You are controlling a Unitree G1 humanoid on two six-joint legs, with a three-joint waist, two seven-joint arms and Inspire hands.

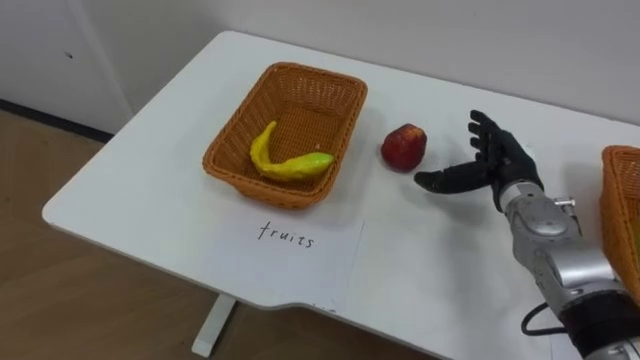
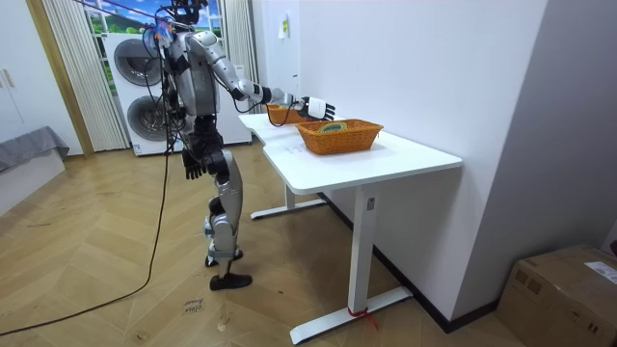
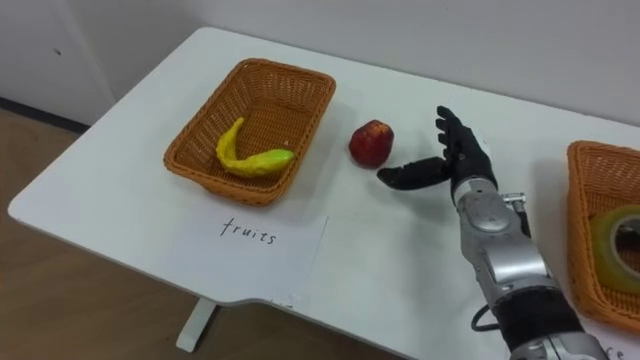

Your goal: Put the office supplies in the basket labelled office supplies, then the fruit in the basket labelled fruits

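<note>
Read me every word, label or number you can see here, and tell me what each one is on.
"fruits": handwritten on the white sheet of paper lying on the table in front of the basket that holds the banana.
Small sheet on the wall, room view: too small to read.
Nothing else legible.

Standing upright. Reaching forward with the right arm, forearm stretched out from lower right. Holding right hand open: fingers straight and spread, thumb out to the left, palm facing left. Letting left hand hang by the hip.
</note>
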